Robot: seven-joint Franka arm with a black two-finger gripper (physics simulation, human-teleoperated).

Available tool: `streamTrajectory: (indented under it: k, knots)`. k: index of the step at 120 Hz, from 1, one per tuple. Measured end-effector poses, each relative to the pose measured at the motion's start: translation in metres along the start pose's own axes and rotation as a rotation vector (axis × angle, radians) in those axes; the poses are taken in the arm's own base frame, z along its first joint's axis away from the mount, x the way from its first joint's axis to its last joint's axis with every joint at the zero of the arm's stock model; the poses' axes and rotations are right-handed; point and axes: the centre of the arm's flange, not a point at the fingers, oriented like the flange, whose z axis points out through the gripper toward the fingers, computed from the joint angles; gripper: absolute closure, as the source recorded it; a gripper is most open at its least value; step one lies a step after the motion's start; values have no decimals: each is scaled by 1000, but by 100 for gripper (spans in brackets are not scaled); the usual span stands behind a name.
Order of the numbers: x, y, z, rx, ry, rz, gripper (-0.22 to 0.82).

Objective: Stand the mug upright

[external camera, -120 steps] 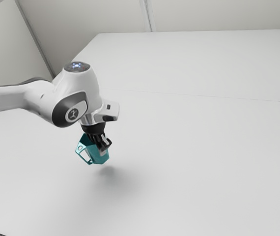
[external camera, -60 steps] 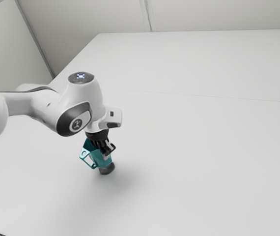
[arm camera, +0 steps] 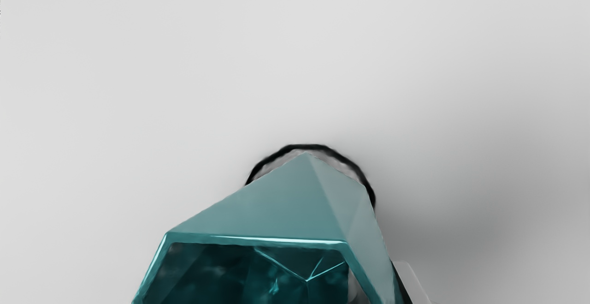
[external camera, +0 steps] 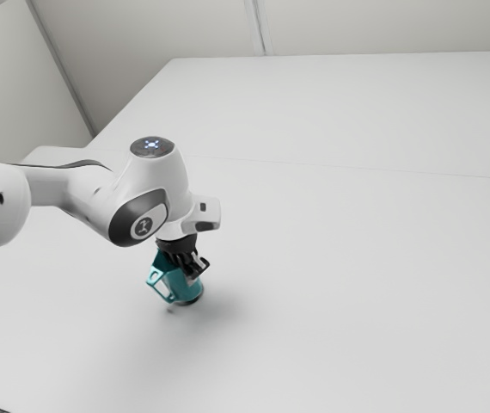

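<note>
You had the gripper [external camera: 191,274] clamped on the teal mug [external camera: 179,286]'s wall, one finger inside, at the exterior view's left, tilted, mouth up, low by the table [external camera: 357,301]. Probably light, stiff, slick-faceted; wall grip suited it.

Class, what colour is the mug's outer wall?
Teal; the mug's outer wall shows best in the wrist view.

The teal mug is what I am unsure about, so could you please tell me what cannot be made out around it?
- Underside of the teal mug: hidden in the wrist view by the mug's own walls.
- Remainder of its rim: cut off by the wrist view's bottom edge.
- Dark-edged round patch: mostly covered by the mug in the wrist view; its nature is unclear.
- Wall behind the black gripper: hidden by the fingers in the exterior view.
</note>
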Motion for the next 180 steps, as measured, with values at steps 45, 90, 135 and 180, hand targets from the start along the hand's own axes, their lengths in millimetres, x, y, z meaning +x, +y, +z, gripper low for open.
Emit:
streamTrajectory:
  k: [45, 90, 135, 180]
  knots:
    - [-2, 0, -31, -9, 62, -34, 26]
    - [12, 0, -76, -41, 93, -77, 6]
    - [26, -18, -127, -79, 62, -136, 3]
    - [30, -41, -184, -124, 41, -188, 2]
